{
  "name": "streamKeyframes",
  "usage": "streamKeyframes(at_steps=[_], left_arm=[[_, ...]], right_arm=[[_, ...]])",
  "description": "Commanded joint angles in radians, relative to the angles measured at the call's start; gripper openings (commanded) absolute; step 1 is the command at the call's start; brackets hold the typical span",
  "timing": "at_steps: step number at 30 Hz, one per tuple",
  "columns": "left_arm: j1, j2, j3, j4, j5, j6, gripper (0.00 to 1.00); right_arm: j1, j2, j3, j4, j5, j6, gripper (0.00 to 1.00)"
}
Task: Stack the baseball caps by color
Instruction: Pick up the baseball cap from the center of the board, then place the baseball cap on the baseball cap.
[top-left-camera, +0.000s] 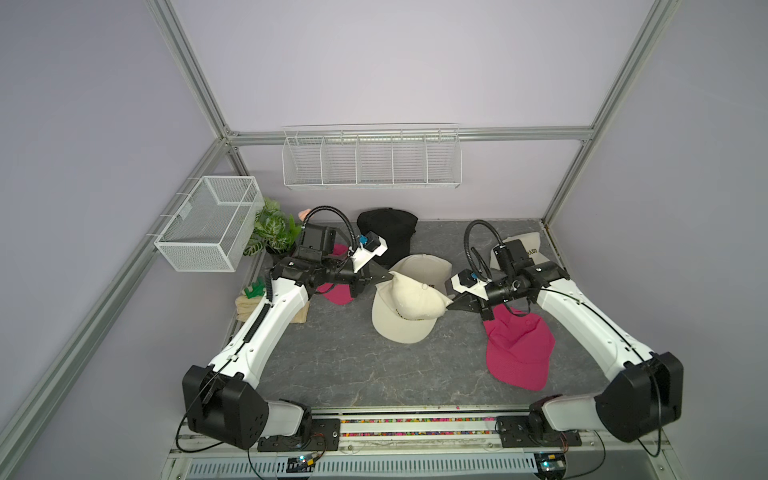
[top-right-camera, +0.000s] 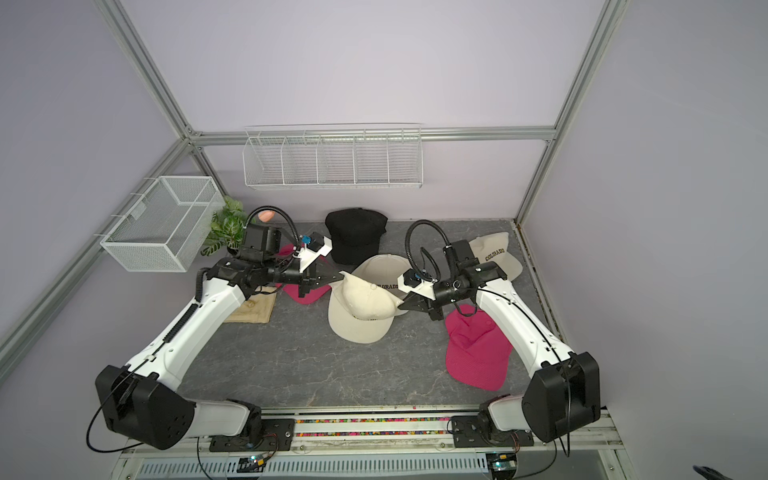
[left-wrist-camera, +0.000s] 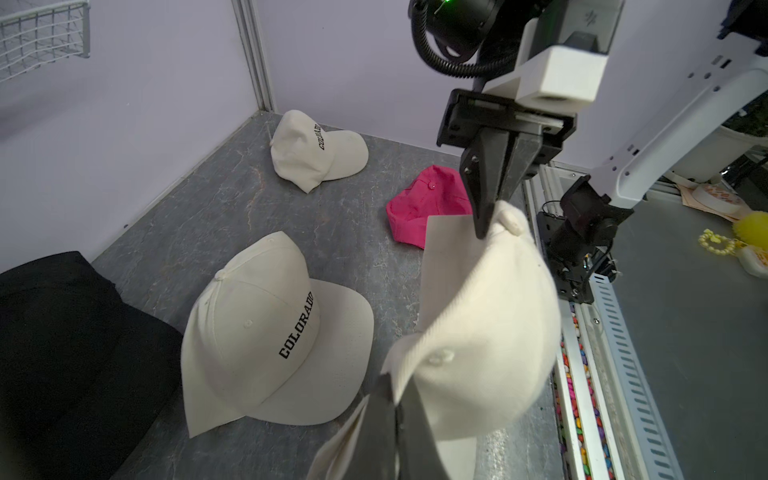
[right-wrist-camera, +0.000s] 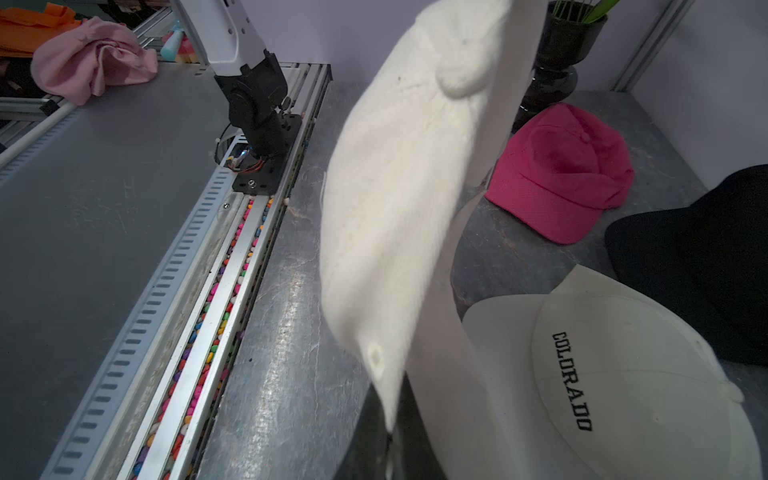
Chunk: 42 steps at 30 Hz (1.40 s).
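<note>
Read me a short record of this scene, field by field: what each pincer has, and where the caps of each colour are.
left pincer: shut on the held cream fabric cap
right pincer: shut on the same cap, opposite side
cream cap with COLORADO lettering: lying just behind the held one
corner cream cap: back right corner
black fabric caps: back centre, number unclear
near pink cap: beside the right arm
far pink cap: partly under the left arm
stacking: cream and pink caps not yet stacked
</note>
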Motion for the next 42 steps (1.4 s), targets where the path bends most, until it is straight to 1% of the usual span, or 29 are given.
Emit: streamKeyframes(at_steps=[1, 3, 5, 9, 10, 12, 16, 20, 22, 24, 27, 30, 32, 36, 40, 42], left_arm=[[-0.081, 0.053, 0.044, 0.007, -0.191, -0.042, 0.00], [-0.093, 0.091, 0.074, -0.033, -0.189, -0.030, 0.00], [-0.093, 0.117, 0.091, -0.027, -0.193, -0.046, 0.00], [-0.093, 0.166, 0.099, 0.076, -0.243, -0.156, 0.00], [-0.093, 0.180, 0.109, 0.086, -0.264, -0.179, 0.00], [-0.093, 0.219, 0.150, 0.057, -0.299, -0.196, 0.00], [-0.093, 0.299, 0.247, -0.047, -0.324, -0.173, 0.00], [-0.090, 0.368, 0.343, -0.151, -0.347, -0.133, 0.00], [-0.085, 0.393, 0.372, -0.171, -0.342, -0.121, 0.00], [-0.079, 0.414, 0.382, -0.170, -0.341, -0.111, 0.00], [-0.062, 0.448, 0.389, -0.141, -0.343, -0.120, 0.00], [-0.049, 0.493, 0.410, -0.117, -0.344, -0.148, 0.00], [-0.049, 0.525, 0.427, -0.105, -0.352, -0.162, 0.00], [-0.048, 0.581, 0.447, -0.073, -0.358, -0.195, 0.00], [-0.042, 0.608, 0.447, -0.030, -0.392, -0.217, 0.00], [-0.035, 0.620, 0.450, -0.006, -0.399, -0.239, 0.00]], right_arm=[[-0.037, 0.040, 0.053, -0.062, -0.035, -0.046, 0.07], [-0.056, 0.072, 0.084, -0.136, -0.034, -0.080, 0.07], [-0.071, 0.104, 0.117, -0.210, -0.017, -0.126, 0.07], [-0.105, 0.170, 0.179, -0.276, 0.032, -0.150, 0.07], [-0.133, 0.186, 0.196, -0.287, 0.039, -0.153, 0.07], [-0.142, 0.228, 0.253, -0.341, 0.049, -0.187, 0.06], [-0.148, 0.337, 0.413, -0.480, 0.064, -0.265, 0.07], [-0.148, 0.459, 0.560, -0.636, 0.046, -0.382, 0.06], [-0.148, 0.501, 0.613, -0.684, 0.050, -0.405, 0.07], [-0.148, 0.533, 0.640, -0.687, 0.062, -0.404, 0.07], [-0.150, 0.571, 0.658, -0.625, 0.092, -0.339, 0.06], [-0.151, 0.612, 0.682, -0.522, 0.139, -0.181, 0.07], [-0.150, 0.640, 0.705, -0.489, 0.160, -0.121, 0.07], [-0.151, 0.692, 0.736, -0.413, 0.191, 0.022, 0.10], [-0.150, 0.753, 0.779, -0.408, 0.204, 0.098, 0.10], [-0.150, 0.769, 0.778, -0.372, 0.215, 0.149, 0.09]])
